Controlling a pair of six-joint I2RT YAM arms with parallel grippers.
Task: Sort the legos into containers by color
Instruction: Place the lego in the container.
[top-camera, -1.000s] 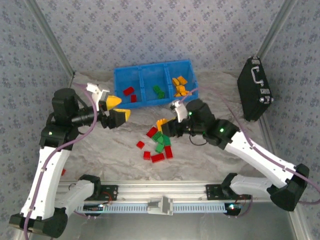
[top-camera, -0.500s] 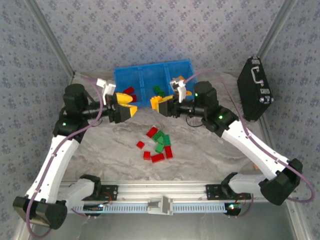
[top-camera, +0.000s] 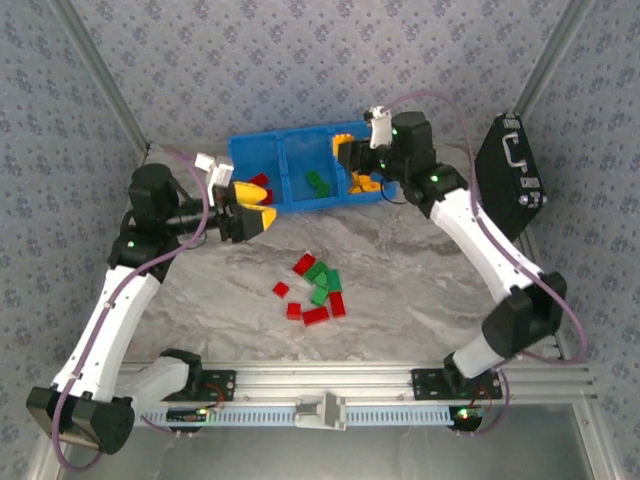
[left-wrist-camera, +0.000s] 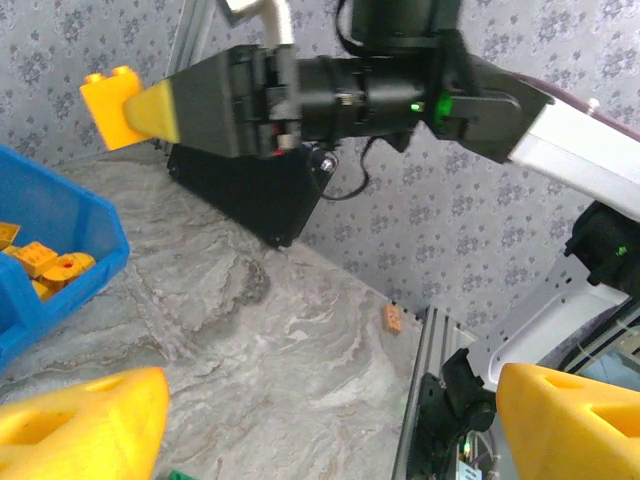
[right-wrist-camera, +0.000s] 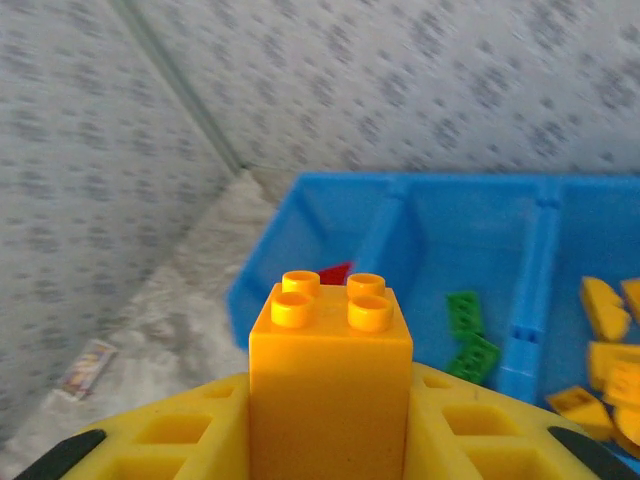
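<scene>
We find the blue tray (top-camera: 292, 168) at the far edge of the table (top-camera: 430, 280). The left gripper (top-camera: 268, 207) stands released beside its left compartment; the right gripper (top-camera: 343, 153) hangs above the tray. Red and green legos (top-camera: 316, 290) lie loose mid-table. The right jaws clench one orange-yellow brick (right-wrist-camera: 330, 385).

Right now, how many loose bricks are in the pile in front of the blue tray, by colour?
Red bricks: 5
Green bricks: 4
Orange: 0 loose (1 orange brick is in the right claw)
Total loose: 9
</scene>
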